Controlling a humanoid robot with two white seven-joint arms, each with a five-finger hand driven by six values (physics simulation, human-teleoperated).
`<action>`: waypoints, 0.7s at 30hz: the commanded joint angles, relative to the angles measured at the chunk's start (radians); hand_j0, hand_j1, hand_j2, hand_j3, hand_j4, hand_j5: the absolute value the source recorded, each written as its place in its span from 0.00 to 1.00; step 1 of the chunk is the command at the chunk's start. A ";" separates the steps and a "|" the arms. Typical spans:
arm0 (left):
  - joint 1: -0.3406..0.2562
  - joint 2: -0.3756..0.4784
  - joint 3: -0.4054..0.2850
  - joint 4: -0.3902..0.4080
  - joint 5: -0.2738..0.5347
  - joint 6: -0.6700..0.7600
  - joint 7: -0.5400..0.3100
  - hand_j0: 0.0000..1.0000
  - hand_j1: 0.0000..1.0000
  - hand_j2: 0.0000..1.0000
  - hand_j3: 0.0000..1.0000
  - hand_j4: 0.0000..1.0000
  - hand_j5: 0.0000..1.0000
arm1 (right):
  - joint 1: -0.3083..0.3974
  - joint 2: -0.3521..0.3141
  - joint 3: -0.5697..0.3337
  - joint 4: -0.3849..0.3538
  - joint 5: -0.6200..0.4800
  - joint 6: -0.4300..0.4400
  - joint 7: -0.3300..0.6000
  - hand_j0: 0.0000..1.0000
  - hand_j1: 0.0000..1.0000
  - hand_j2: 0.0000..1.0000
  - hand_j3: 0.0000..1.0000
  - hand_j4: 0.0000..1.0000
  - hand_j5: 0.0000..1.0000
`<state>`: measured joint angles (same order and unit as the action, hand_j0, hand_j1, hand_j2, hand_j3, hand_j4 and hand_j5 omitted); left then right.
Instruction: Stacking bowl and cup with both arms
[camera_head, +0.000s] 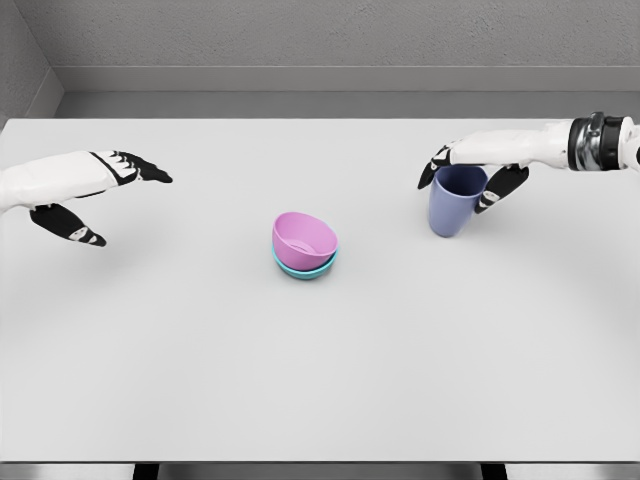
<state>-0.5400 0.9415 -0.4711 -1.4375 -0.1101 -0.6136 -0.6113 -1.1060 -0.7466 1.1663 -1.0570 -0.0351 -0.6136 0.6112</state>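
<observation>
Head view, for you: right hand (470, 172) curls around the cup (455, 201), right of centre, well in from the table (320, 380) edges. Pink bowl (304, 238) sits nested in a teal bowl (304, 268) mid-table, bare surface all round. Left hand (85, 195) hovers far left, fingers spread, empty.

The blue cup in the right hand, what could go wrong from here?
The right hand seems to grip the blue cup only near its rim, so it may slip or tilt. The pink bowl sits tilted in the teal bowl, so a cup set inside could tip. The left hand is open and away, unable to steady anything.
</observation>
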 joint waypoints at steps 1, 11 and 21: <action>0.000 -0.001 0.000 0.000 0.006 0.003 0.000 1.00 1.00 1.00 1.00 1.00 1.00 | 0.000 0.000 -0.001 -0.004 -0.006 0.003 0.000 0.70 0.70 0.70 0.70 0.70 0.70; 0.000 -0.017 0.000 0.002 0.007 0.003 0.000 1.00 1.00 1.00 1.00 1.00 1.00 | -0.014 -0.005 -0.001 -0.049 -0.006 0.003 0.000 0.67 0.67 0.67 0.67 0.67 0.67; -0.002 -0.038 -0.001 0.003 0.003 0.003 0.000 1.00 1.00 1.00 1.00 1.00 1.00 | -0.035 -0.010 0.013 -0.103 -0.006 0.003 0.000 0.67 0.67 0.67 0.67 0.67 0.67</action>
<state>-0.5399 0.9048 -0.4724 -1.4344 -0.1133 -0.6136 -0.6113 -1.1428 -0.7550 1.1802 -1.1508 -0.0352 -0.6137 0.6113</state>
